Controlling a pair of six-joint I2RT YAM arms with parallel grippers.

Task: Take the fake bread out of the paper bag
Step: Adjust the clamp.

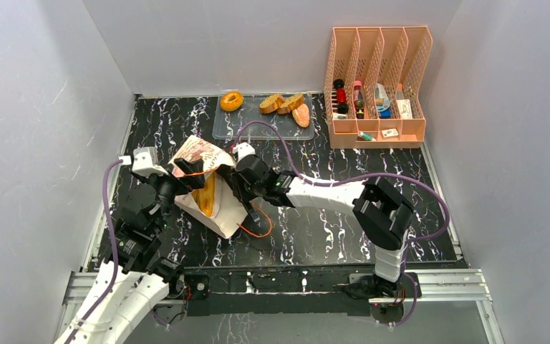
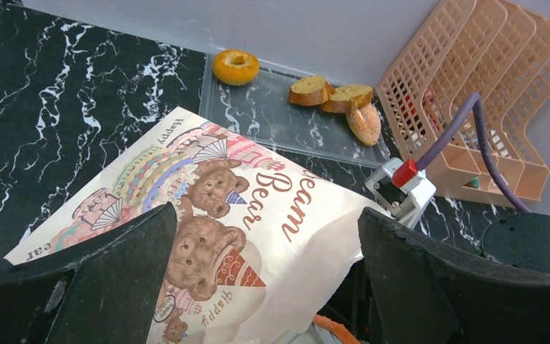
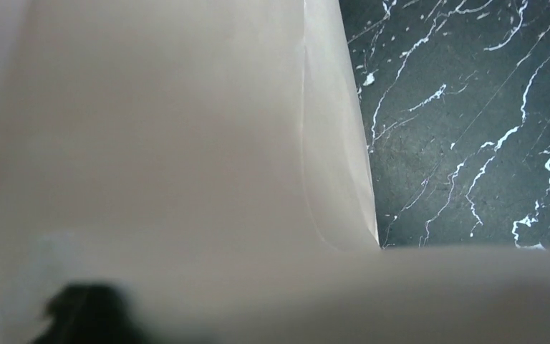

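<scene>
The paper bag (image 1: 222, 211) lies tilted on the black marble table, its mouth gaping upward. A long golden piece of fake bread (image 1: 206, 195) shows inside it. My left gripper (image 1: 182, 175) hangs open just above the bag's printed bear face (image 2: 208, 186), its fingers (image 2: 114, 272) wide apart with nothing between them. My right gripper (image 1: 235, 183) is pressed to the bag's right rim and looks shut on the paper. In the right wrist view the bag's paper (image 3: 150, 143) covers the jaws. A doughnut (image 1: 231, 100), brown slices (image 1: 281, 104) and a bun (image 1: 301, 115) lie on the clear tray (image 1: 258, 127).
A peach mesh organiser (image 1: 377, 86) with small items stands at the back right, beside the tray. The bag's orange cord handle (image 1: 256, 226) trails onto the table. A purple cable (image 1: 401, 183) loops over the right arm. Grey walls close in the left, back and right.
</scene>
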